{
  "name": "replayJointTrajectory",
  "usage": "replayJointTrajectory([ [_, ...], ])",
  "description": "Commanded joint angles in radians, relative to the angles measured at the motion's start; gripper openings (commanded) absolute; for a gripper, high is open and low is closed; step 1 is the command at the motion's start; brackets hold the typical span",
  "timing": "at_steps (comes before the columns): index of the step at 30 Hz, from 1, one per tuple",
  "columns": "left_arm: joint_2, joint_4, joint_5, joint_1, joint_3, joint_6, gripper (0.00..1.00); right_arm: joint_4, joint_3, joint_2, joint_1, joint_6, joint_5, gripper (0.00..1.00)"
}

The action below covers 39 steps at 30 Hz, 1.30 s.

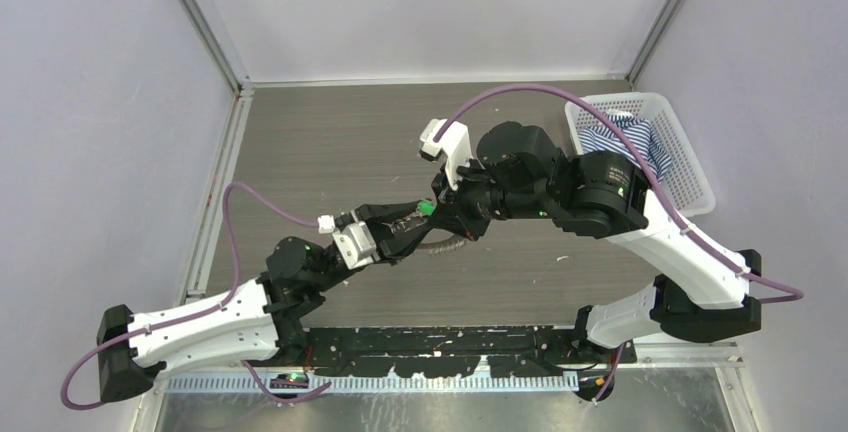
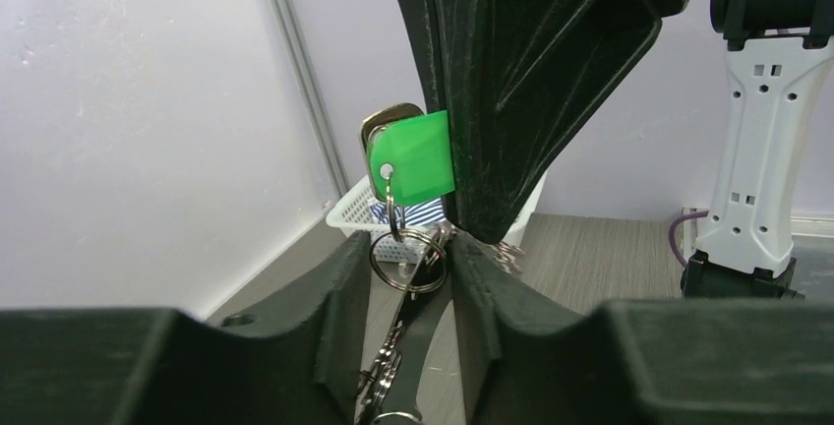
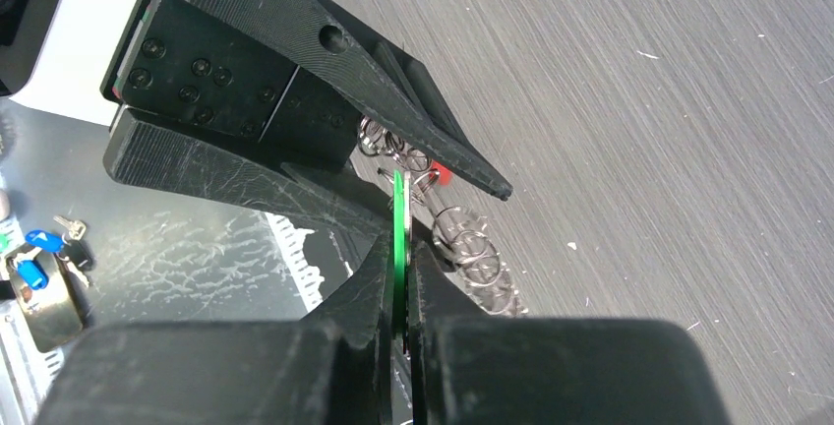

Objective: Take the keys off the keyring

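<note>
Above the table's middle, my right gripper [image 1: 432, 210] [image 3: 401, 253] is shut flat on the green-headed key [image 1: 425, 209] [image 2: 413, 159] [image 3: 397, 238]. A small link ring hangs from the key's hole and carries the larger silvery keyring [image 2: 407, 289]. The keyring spans the gap between the fingers of my left gripper [image 1: 405, 227] [image 2: 408, 248], and its wire touches both pads. Small silvery rings on a dark curved band show below the ring.
A white basket [image 1: 690, 167] [image 2: 349, 211] holding a striped cloth [image 1: 620, 142] stands at the back right of the wood-grain table [image 1: 330, 152]. Blue-headed keys [image 3: 34, 253] lie beside the near rail. The right arm's white link [image 2: 762, 150] stands close on the right.
</note>
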Motion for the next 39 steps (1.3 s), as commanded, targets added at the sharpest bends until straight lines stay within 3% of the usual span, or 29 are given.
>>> replayJointTrajectory([
  [1, 0.005, 0.075, -0.005, 0.001, -0.001, -0.001, 0.31, 0.036, 0.049, -0.007, 0.001, 0.016, -0.009, 0.01],
  [17, 0.025, 0.070, 0.001, 0.001, -0.007, 0.066, 0.01, 0.035, 0.053, -0.020, 0.002, 0.023, 0.017, 0.01],
  [24, 0.021, 0.065, -0.005, -0.046, -0.018, 0.243, 0.00, 0.038, 0.056, 0.000, 0.003, 0.043, 0.135, 0.01],
  [32, 0.037, 0.055, -0.109, -0.131, -0.018, 0.413, 0.00, 0.063, 0.045, 0.004, 0.001, 0.045, 0.209, 0.01],
  [39, 0.041, 0.080, -0.169, -0.163, -0.030, 0.469, 0.00, 0.083, 0.031, -0.009, 0.001, 0.050, 0.222, 0.01],
])
